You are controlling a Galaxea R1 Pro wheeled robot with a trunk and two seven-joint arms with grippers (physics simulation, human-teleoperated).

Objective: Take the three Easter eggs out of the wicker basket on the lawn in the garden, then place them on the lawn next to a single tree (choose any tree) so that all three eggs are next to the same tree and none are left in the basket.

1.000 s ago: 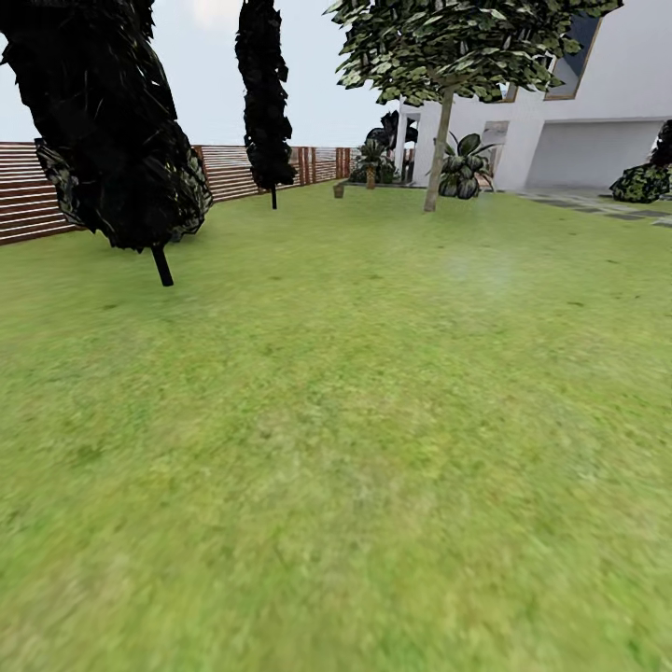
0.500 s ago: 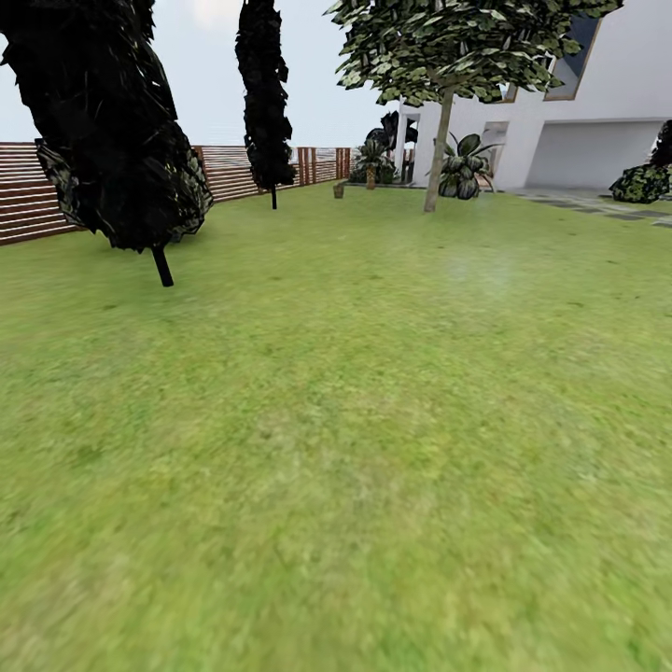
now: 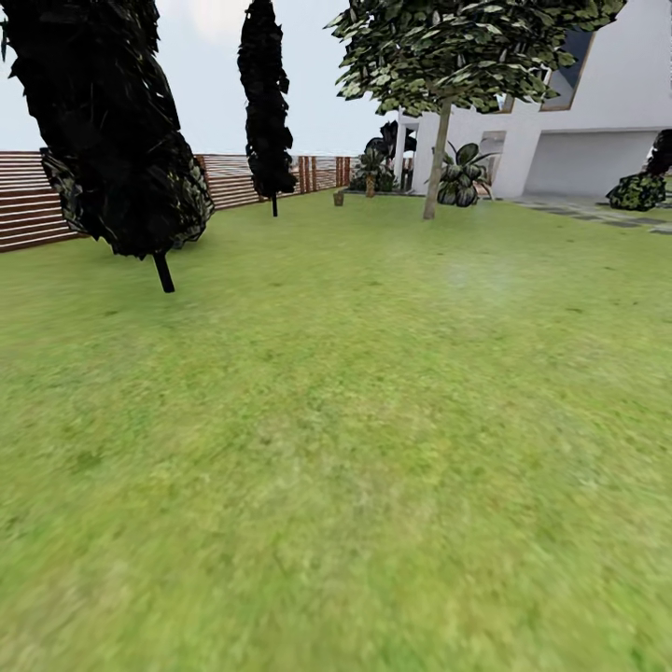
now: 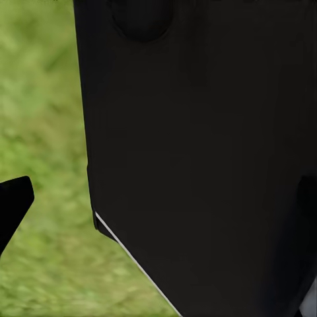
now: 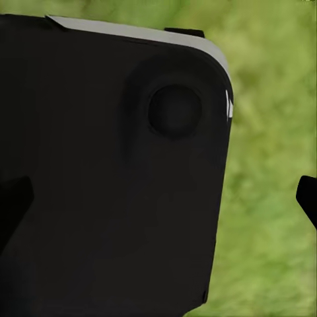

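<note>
Far across the lawn [image 3: 355, 401], a small brown wicker basket [image 3: 338, 198] stands near the slatted fence. The Easter eggs cannot be made out at this distance. To the right of the basket rises a tree [image 3: 435, 163] with a pale straight trunk and a leafy crown. In the left wrist view my left gripper [image 4: 158, 205] is open, one dark fingertip [image 4: 13, 205] showing against the grass. In the right wrist view my right gripper [image 5: 158, 198] is open too, with a fingertip [image 5: 308, 198] over the grass. Nothing sits between either pair of fingers.
Two dark-leaved thin-trunked trees [image 3: 121, 131] [image 3: 266, 103] stand left of the path to the basket. A brown fence [image 3: 37, 201] runs along the left. A white house [image 3: 579, 121], low palms [image 3: 462, 177] and grey paving [image 3: 597, 215] lie at the back right. Black robot body [image 4: 205, 145] blocks much of both wrist views.
The whole head view has shifted slightly, with trees, basket and house sitting a little lower: the camera has moved. Nothing in the garden has moved.
</note>
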